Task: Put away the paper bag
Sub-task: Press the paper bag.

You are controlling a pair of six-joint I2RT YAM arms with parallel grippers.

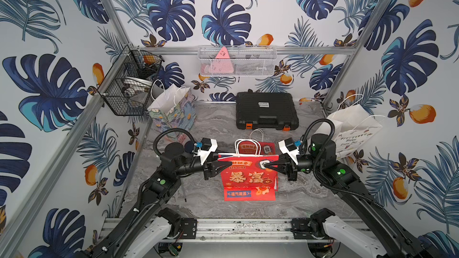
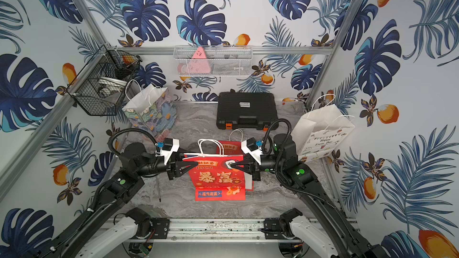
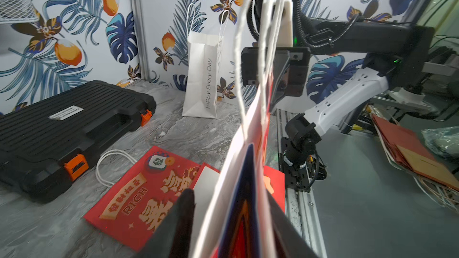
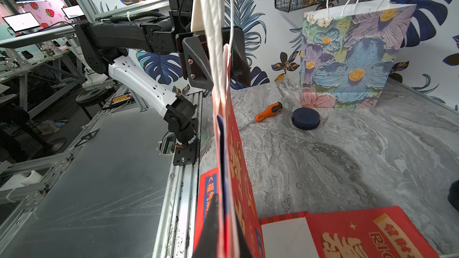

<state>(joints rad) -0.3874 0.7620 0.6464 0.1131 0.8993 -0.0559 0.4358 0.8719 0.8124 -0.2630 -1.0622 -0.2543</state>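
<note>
A flattened red paper bag stands upright at the table's front centre, its white handles sticking up. My left gripper is closing around its left edge. In the left wrist view the bag's folded edge fills the space between the left gripper's fingers. My right gripper pinches the right edge. In the right wrist view this gripper is shut tight on the bag. A second red bag lies flat behind it.
A black tool case lies at the back. A floral bag stands back left and a white bag at the right. A black wire basket and a white basket hang on the frame. A screwdriver and a dark lid lie at the left.
</note>
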